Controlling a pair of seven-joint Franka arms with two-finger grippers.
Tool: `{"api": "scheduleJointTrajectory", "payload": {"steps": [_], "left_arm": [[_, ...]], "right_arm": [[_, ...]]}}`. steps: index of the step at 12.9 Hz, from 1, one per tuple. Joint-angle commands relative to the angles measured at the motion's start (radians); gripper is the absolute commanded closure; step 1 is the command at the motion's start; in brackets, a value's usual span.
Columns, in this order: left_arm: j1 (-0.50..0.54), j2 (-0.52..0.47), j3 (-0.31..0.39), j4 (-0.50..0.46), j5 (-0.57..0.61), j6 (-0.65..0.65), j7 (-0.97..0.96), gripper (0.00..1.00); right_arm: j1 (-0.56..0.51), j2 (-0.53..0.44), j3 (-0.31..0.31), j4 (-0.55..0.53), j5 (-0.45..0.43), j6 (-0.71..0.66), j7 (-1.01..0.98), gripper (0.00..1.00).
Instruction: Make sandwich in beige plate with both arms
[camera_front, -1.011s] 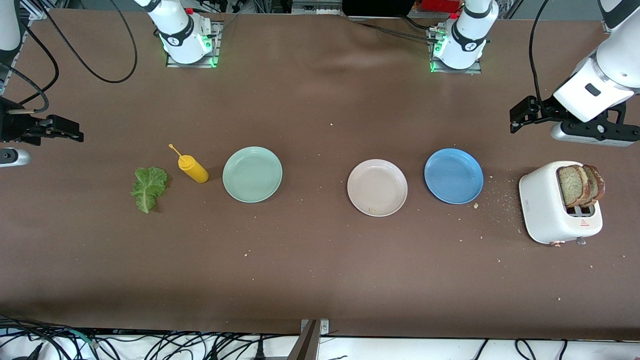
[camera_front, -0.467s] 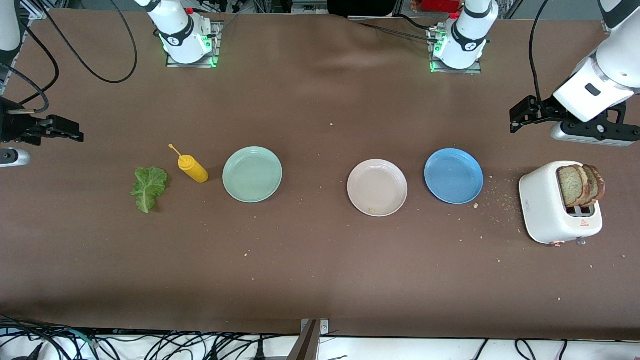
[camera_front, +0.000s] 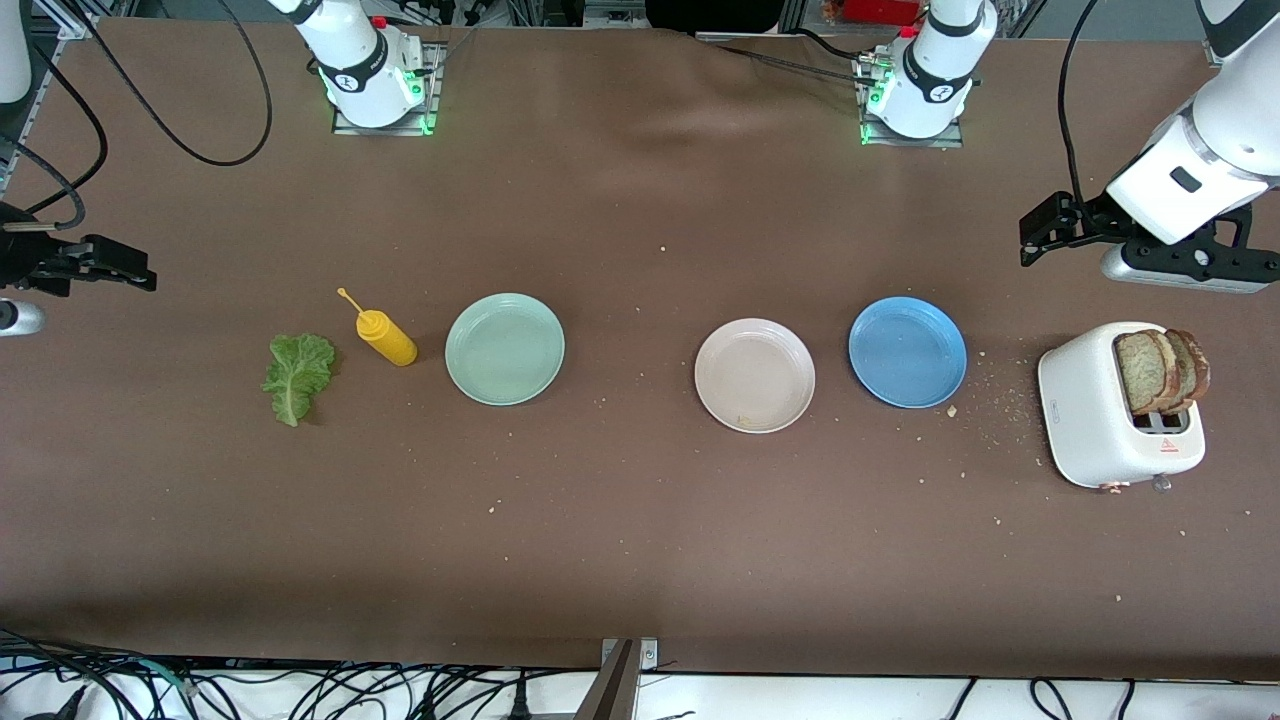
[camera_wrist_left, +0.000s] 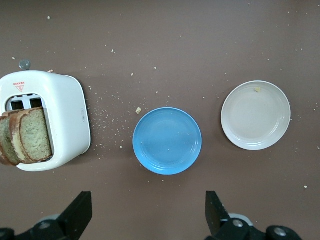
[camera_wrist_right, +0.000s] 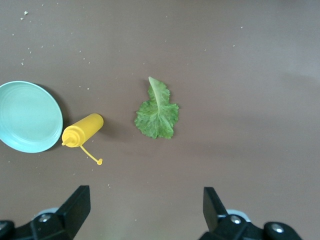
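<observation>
Beige plate (camera_front: 754, 375) sat bare between mint-green plate (camera_front: 504, 348) and blue plate (camera_front: 907, 351); bread slices (camera_front: 1160, 371) in toaster (camera_front: 1100, 420); lettuce leaf (camera_front: 297, 376) beside mustard bottle (camera_front: 384, 335); left gripper (camera_wrist_left: 148, 212) over table near toaster, right gripper (camera_wrist_right: 145, 210) over table near lettuce, both spread wide, empty

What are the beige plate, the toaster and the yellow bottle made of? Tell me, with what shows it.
Beige plate: probably matte plastic or melamine, judging by its even pale color and soft sheen; glazed ceramic is possible.
Toaster: smooth white shell with rounded corners, likely molded plastic, though painted metal cannot be ruled out.
Yellow bottle: soft squeeze plastic, judging by its uniform opaque color and thin nozzle.
</observation>
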Motion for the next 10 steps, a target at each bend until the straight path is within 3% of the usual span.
{"api": "scheduleJointTrajectory", "payload": {"steps": [1,10], "left_arm": [[-0.001,-0.018,0.003,-0.006,-0.028,-0.013,0.012,0.00],[-0.001,-0.019,0.003,-0.006,-0.028,-0.014,0.012,0.00]], "right_arm": [[-0.006,-0.014,-0.003,-0.005,0.006,0.009,0.007,0.00],[-0.001,-0.020,0.001,-0.005,-0.015,0.004,0.024,0.00]]}}
